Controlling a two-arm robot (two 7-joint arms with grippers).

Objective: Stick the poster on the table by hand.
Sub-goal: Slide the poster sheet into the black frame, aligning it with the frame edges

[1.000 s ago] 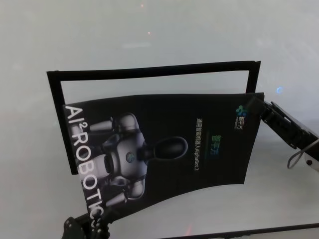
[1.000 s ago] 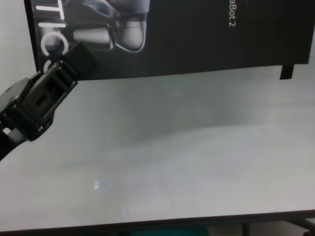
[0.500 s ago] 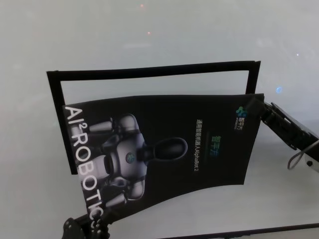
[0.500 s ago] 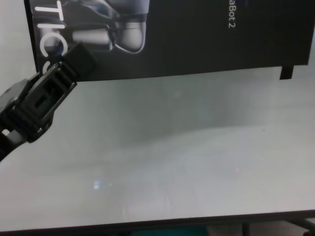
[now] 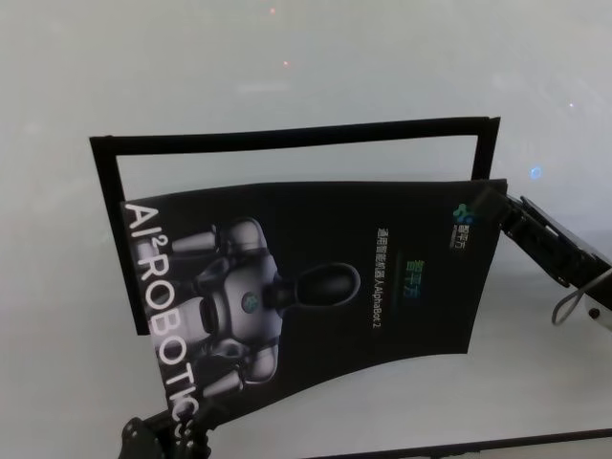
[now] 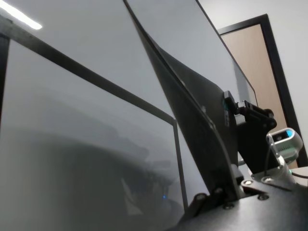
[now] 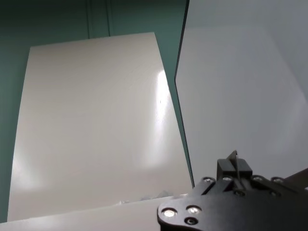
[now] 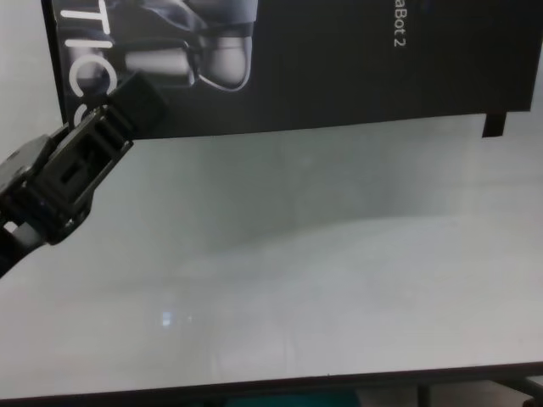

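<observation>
Nothing moved: left tool [image 8: 140, 97], right tool [image 5: 492, 206] clamped on poster [image 5: 316, 296] corners above table [image 5: 287, 57].

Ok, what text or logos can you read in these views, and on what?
"AI² ROBOTIC…", large white letters along the left edge of the poster; the end is hidden behind the left gripper.
"…AlphaBot 2", small white line beside the robot picture; the characters before it are too small to read.
Logo near the right gripper and green text mid-poster: unreadable.
</observation>
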